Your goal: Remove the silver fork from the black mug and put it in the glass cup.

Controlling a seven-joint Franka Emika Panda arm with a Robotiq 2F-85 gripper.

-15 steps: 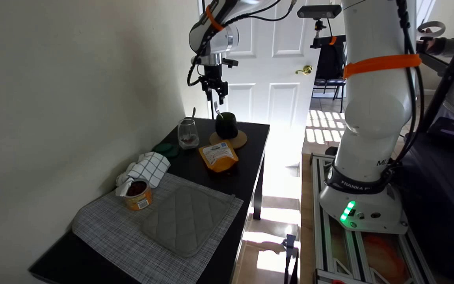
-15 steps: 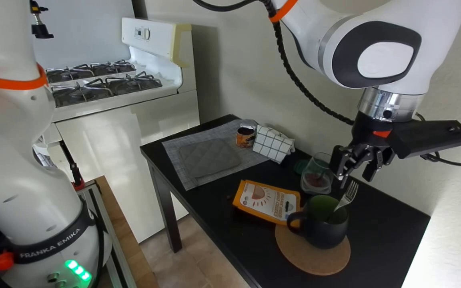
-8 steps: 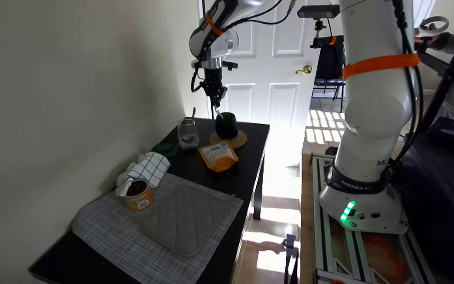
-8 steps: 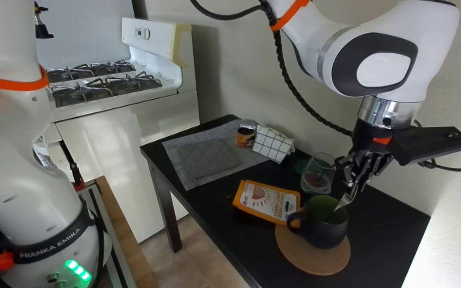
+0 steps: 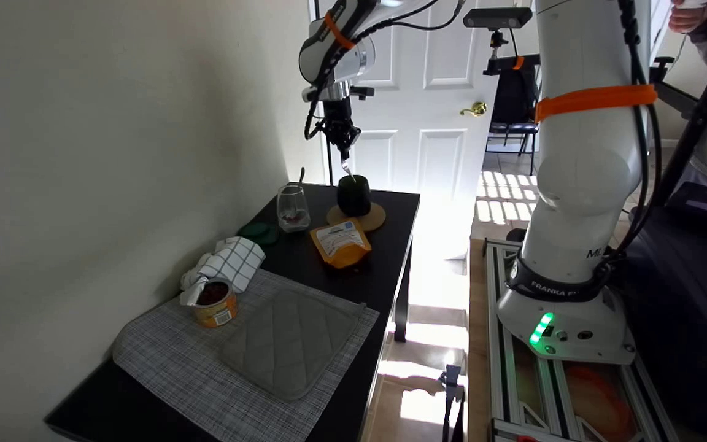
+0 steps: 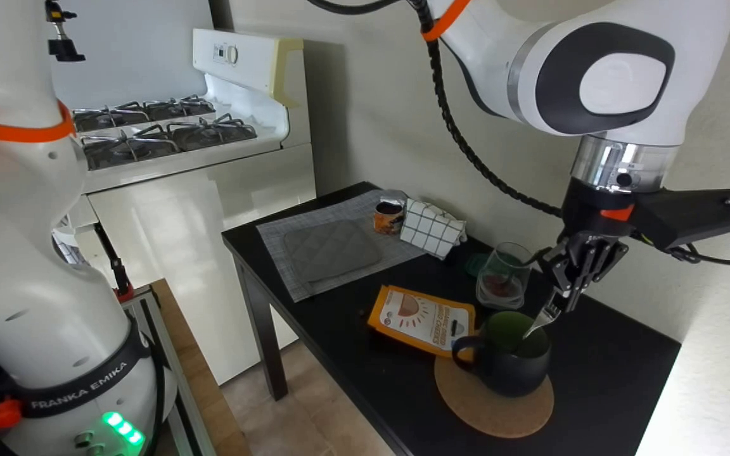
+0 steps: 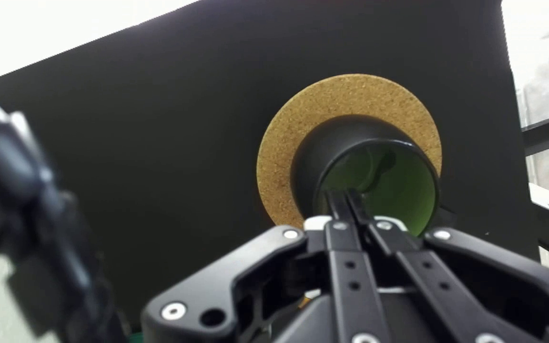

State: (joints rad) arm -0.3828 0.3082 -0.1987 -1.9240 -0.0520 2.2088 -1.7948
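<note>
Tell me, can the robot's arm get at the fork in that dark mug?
Apparently yes: the silver fork sticks out of the black mug, nothing seems in the way, and the gripper looks closed on the fork's tined end.

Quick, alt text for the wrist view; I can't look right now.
The gripper, its fingers close together, hides part of the rim of the black mug. A slender dark shape in its green inside may be the silver fork or its shadow. The mug stands on a round tan mat on a black table.
</note>
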